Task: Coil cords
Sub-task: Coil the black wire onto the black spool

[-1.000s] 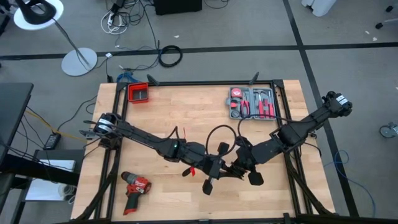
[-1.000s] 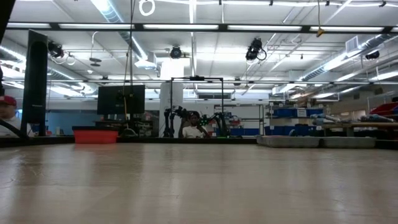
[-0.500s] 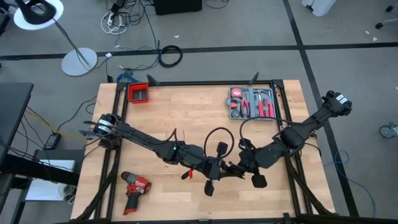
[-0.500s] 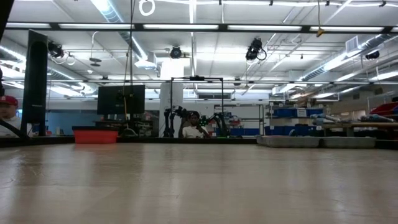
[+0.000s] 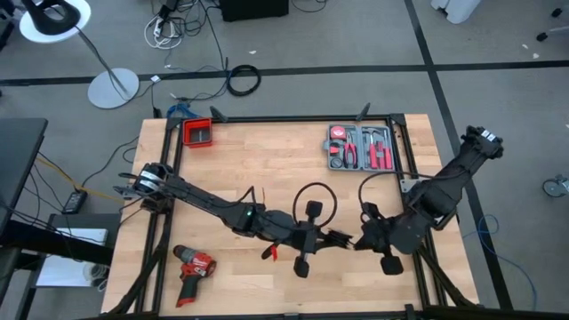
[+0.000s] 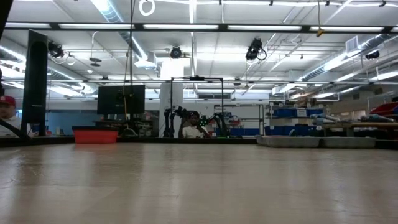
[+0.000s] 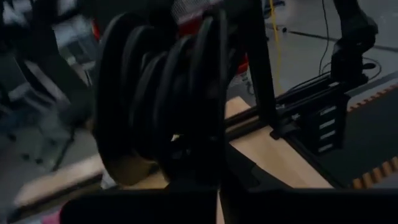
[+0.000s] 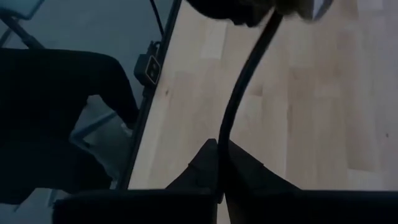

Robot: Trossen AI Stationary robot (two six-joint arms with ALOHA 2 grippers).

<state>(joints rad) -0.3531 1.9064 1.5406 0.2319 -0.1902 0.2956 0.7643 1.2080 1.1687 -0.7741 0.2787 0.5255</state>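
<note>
High view, left to right: red drill (image 5: 193, 269) sits at the near-left of the table (image 5: 267, 160), clear of the work. Left gripper (image 5: 331, 238) is clamped on the coiled cord (image 7: 161, 106) bundle mid-table. Right gripper (image 5: 361, 242) is pinched on the cord's free run (image 8: 245, 93). Advice: keep that run lightly taut, lay each loop flat against the bundle, and avoid yanking it from the left grip.

My two arms are dark, jointed tubes trailing thin black cables. My left arm (image 5: 200, 203), across the frame's lower left, carries a small green light; silver fittings mark its base. My right arm (image 5: 444, 182), lower right, has blocky black housings.
</note>
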